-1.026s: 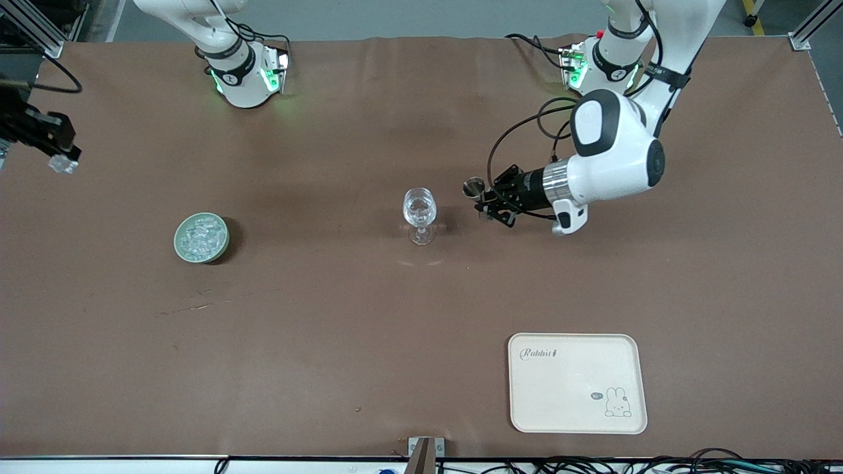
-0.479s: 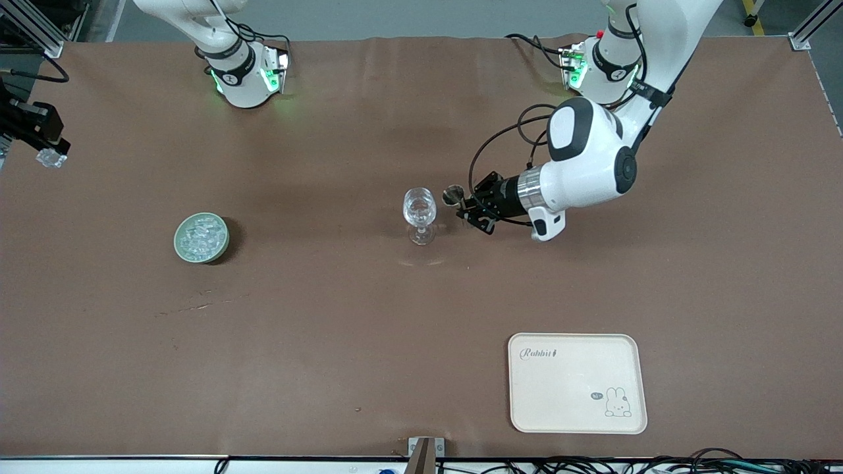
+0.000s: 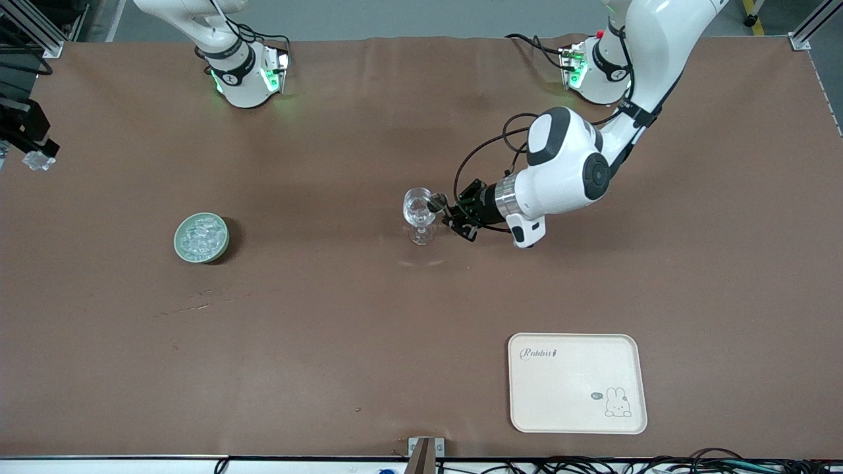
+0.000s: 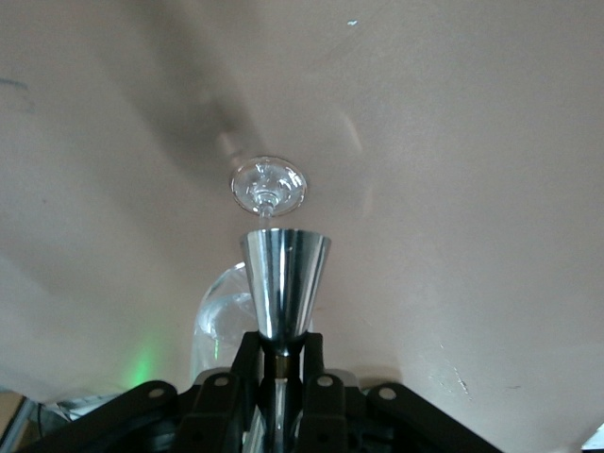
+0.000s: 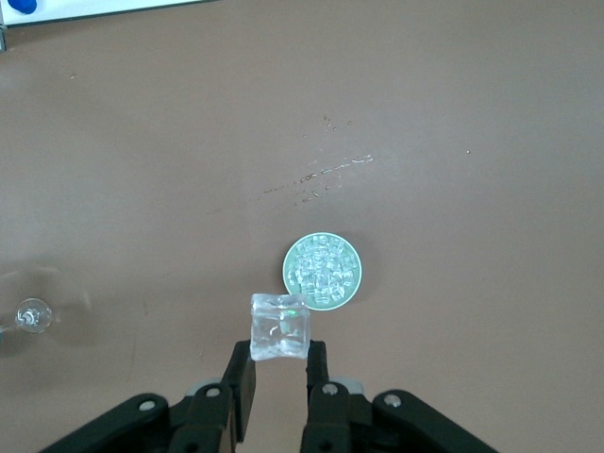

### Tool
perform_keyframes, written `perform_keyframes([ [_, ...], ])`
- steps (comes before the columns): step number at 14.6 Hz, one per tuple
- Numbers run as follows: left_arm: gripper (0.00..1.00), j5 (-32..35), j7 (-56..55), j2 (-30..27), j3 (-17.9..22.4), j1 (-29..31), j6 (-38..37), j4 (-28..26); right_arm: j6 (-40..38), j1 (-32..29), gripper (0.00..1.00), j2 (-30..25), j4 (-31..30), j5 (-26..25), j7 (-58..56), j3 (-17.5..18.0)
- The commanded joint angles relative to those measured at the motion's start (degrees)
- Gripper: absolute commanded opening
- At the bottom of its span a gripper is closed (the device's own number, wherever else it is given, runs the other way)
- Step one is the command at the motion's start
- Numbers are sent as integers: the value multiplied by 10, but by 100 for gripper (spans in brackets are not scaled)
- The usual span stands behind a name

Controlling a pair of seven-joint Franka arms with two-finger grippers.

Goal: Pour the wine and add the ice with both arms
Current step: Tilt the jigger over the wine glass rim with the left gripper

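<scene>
A clear stemmed wine glass (image 3: 419,212) stands upright mid-table. My left gripper (image 3: 452,214) is shut on the waist of a shiny metal jigger (image 3: 436,201), held about upright with its mouth at the glass rim. In the left wrist view the jigger (image 4: 285,276) points at the glass foot (image 4: 269,185), with my left gripper (image 4: 283,357) round it. My right gripper (image 3: 36,153) is up over the right arm's end of the table, shut on one ice cube (image 3: 38,160). The right wrist view shows that cube (image 5: 280,327) between its fingertips (image 5: 241,370), above the pale-green bowl (image 5: 288,274) of ice.
The pale-green bowl (image 3: 178,242), with several ice cubes (image 3: 201,235), sits toward the right arm's end, level with the glass. A cream tray (image 3: 576,383) with a rabbit drawing lies near the front camera toward the left arm's end. The brown table (image 3: 316,329) carries nothing else.
My left arm has swung the jigger across to the glass, from a gap beside it to the rim. My right gripper with the ice cube has drifted toward the table's end.
</scene>
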Motion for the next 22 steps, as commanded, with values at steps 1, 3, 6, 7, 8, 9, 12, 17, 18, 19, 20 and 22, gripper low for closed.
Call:
perform_keyframes([
  [1,0,33,-12,6,-16,8,2,8,-6,-6,1,19,23,15,-3,1],
  [3,0,40,-13,4,-17,8,2,7,-8,-4,1,18,23,16,-2,1],
  [6,0,74,-18,6,-24,9,2,7,-8,-3,1,18,21,17,3,1],
  [7,0,89,-28,5,-27,9,3,7,-8,-3,1,18,21,17,3,1],
  [8,0,109,-42,6,-29,9,3,7,-8,-4,1,19,21,17,3,1],
  [9,0,123,-54,7,-30,9,3,8,-6,-2,1,18,19,17,2,1],
  [12,0,142,-66,6,-31,9,3,8,-3,-12,1,19,16,17,2,7],
  [17,0,198,-111,6,-48,9,16,9,-1,-67,1,21,13,17,2,64],
  [18,0,207,-113,6,-48,9,16,9,-1,-67,1,21,13,17,2,64],
  [19,0,217,-126,6,-49,9,17,9,-1,-64,1,21,13,17,2,63],
  [20,0,231,-135,7,-50,9,20,12,-1,-59,1,21,13,17,2,60],
  [22,0,257,-154,10,-51,9,21,19,-1,-56,1,21,11,17,2,59],
])
